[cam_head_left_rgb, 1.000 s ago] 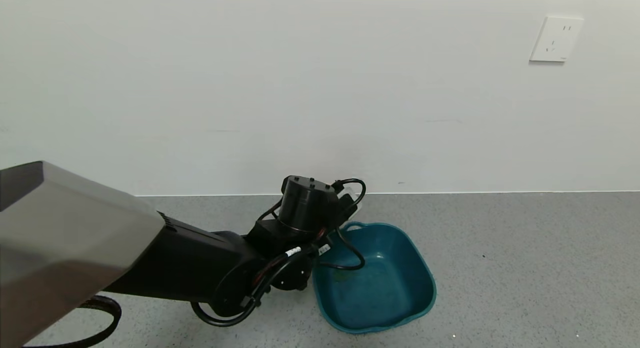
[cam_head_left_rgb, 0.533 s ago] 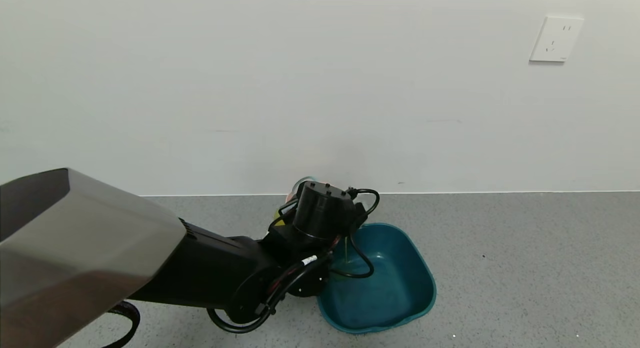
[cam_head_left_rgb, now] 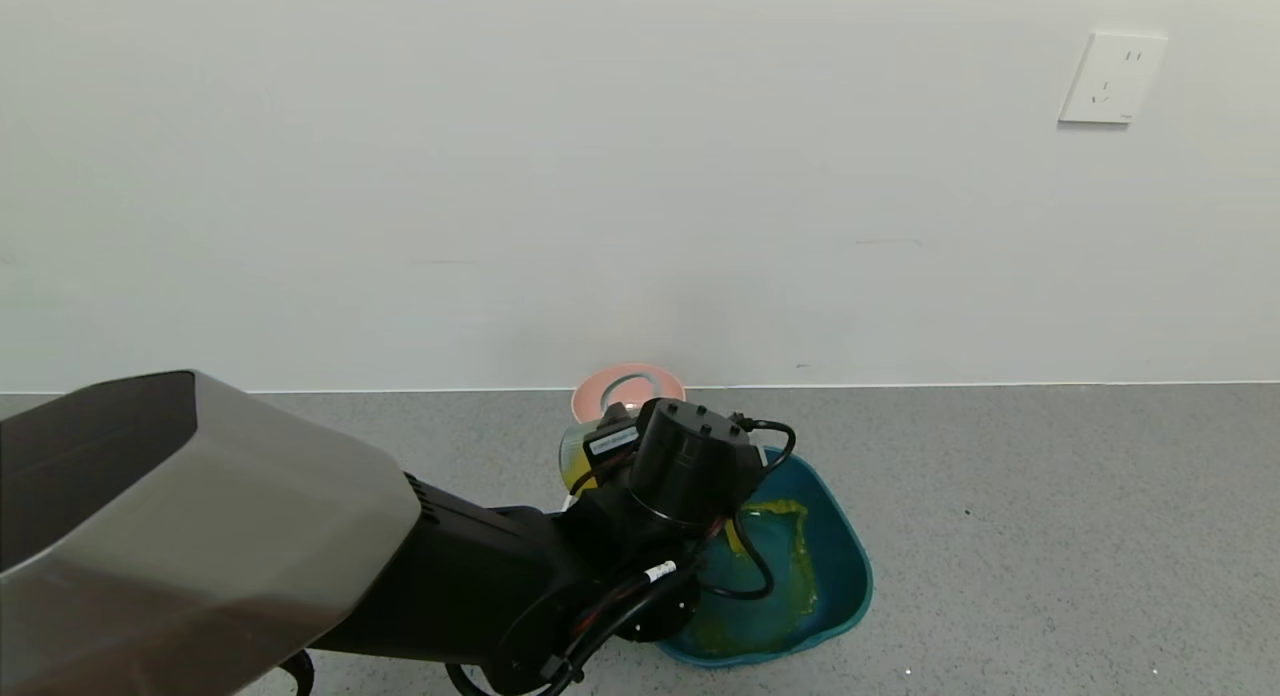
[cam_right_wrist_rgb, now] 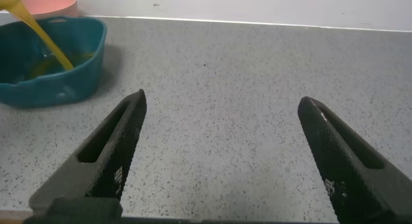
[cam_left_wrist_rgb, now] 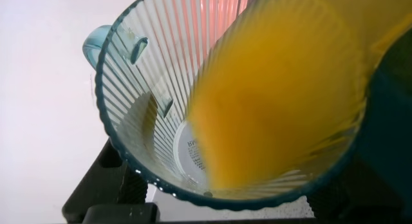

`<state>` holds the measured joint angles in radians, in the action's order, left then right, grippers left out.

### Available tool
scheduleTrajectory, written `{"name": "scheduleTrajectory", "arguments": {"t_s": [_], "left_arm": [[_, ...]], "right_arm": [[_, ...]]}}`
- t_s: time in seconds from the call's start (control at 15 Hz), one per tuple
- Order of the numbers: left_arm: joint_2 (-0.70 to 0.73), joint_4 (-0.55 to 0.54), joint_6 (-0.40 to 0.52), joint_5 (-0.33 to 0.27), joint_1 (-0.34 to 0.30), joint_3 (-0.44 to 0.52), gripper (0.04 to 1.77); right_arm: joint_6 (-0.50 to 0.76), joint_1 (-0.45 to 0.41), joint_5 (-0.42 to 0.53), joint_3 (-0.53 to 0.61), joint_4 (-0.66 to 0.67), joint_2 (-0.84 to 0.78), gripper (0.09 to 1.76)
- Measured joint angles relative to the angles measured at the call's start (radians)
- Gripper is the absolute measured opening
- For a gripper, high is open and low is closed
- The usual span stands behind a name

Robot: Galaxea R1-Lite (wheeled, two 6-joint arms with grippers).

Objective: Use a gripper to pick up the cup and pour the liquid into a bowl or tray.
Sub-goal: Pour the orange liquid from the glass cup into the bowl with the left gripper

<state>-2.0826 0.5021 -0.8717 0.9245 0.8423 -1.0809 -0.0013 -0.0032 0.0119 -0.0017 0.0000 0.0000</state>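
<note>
Left pincer [cam_head_left_rgb: 640, 446] grips the tipped cup [cam_left_wrist_rgb: 225, 102], orange liquid [cam_head_left_rgb: 790, 566] streaming into teal tub [cam_head_left_rgb: 850, 576]; right pincer [cam_right_wrist_rgb: 222, 153] wide.

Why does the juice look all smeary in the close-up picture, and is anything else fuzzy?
Left wrist view: the juice is rushing out of the tipped cup, so it smears into a soft orange blur. Right wrist view: the stream falling into the teal tub looks sharper, as do the open right gripper fingers. Head view: the grey arm cover is soft and shiny.

The speckled grey table top [cam_head_left_rgb: 1000, 496] carries the teal tub [cam_head_left_rgb: 850, 576] and, beside it, a pink bowl [cam_head_left_rgb: 627, 388].
</note>
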Motion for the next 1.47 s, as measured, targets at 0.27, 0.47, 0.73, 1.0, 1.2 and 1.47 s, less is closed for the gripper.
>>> {"name": "scheduleTrajectory", "arguments": {"t_s": [0.27,0.47,0.73,1.0,1.2,1.47], "left_arm": [[-0.003,0.0,-0.069,0.043,0.01,0.023,1.3],[-0.004,0.0,-0.119,0.072,0.011,0.031,1.3],[-0.006,0.0,-0.176,0.084,0.012,0.026,1.3],[-0.006,0.013,-0.293,0.085,0.015,0.024,1.3],[-0.003,0.016,-0.375,0.091,0.022,0.01,1.3],[0.003,0.019,-0.48,0.091,0.026,-0.017,1.3]], "right_arm": [[0.0,0.0,0.0,0.0,0.0,0.0,1.71],[0.0,0.0,0.0,0.0,0.0,0.0,1.71],[0.0,0.0,0.0,0.0,0.0,0.0,1.71],[0.0,0.0,0.0,0.0,0.0,0.0,1.71],[0.0,0.0,0.0,0.0,0.0,0.0,1.71],[0.0,0.0,0.0,0.0,0.0,0.0,1.71]]}}
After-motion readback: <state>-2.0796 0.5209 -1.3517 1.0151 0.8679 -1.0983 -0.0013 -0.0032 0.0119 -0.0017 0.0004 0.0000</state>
